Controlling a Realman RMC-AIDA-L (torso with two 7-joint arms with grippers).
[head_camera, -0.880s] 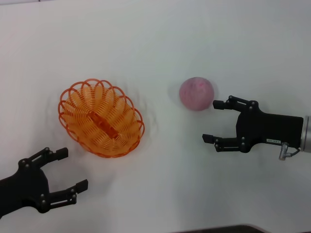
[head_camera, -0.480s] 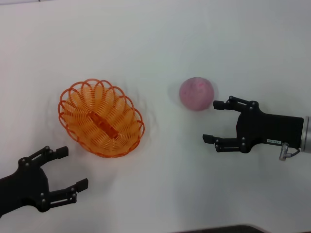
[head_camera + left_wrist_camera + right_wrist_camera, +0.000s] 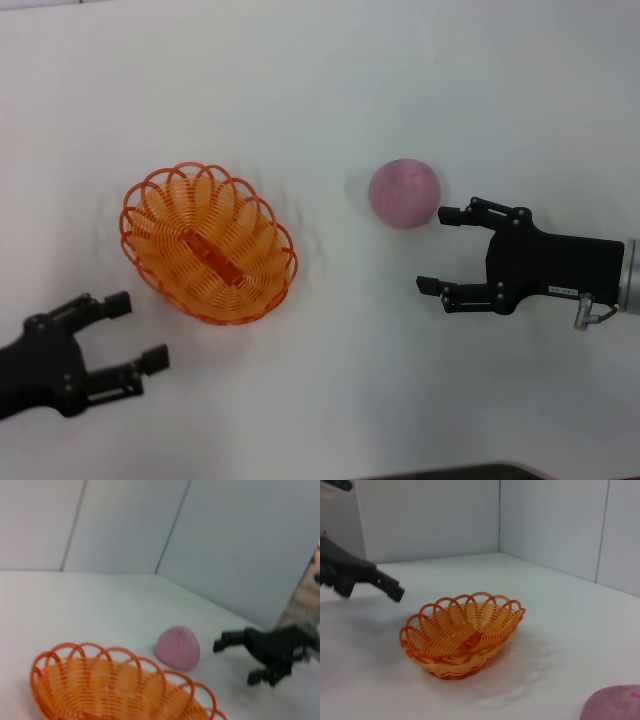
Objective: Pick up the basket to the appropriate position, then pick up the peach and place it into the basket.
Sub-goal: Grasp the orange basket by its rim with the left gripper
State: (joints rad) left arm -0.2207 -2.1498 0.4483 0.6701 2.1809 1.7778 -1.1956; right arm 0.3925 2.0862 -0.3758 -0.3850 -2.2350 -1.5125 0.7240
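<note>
The orange wire basket (image 3: 208, 243) sits empty on the white table, left of centre. It also shows in the left wrist view (image 3: 115, 687) and the right wrist view (image 3: 462, 632). The pink peach (image 3: 404, 193) rests on the table to its right, also in the left wrist view (image 3: 178, 647) and at the edge of the right wrist view (image 3: 615, 704). My left gripper (image 3: 137, 331) is open and empty, near the front left, apart from the basket. My right gripper (image 3: 438, 250) is open and empty, just front-right of the peach, not touching it.
The white table (image 3: 320, 90) stretches bare behind the objects. Its dark front edge (image 3: 480, 470) shows at the bottom. Pale wall panels stand behind the table in the right wrist view (image 3: 550, 520).
My left gripper has risen slightly, staying about as near the basket. The right gripper, basket and peach have not moved.
</note>
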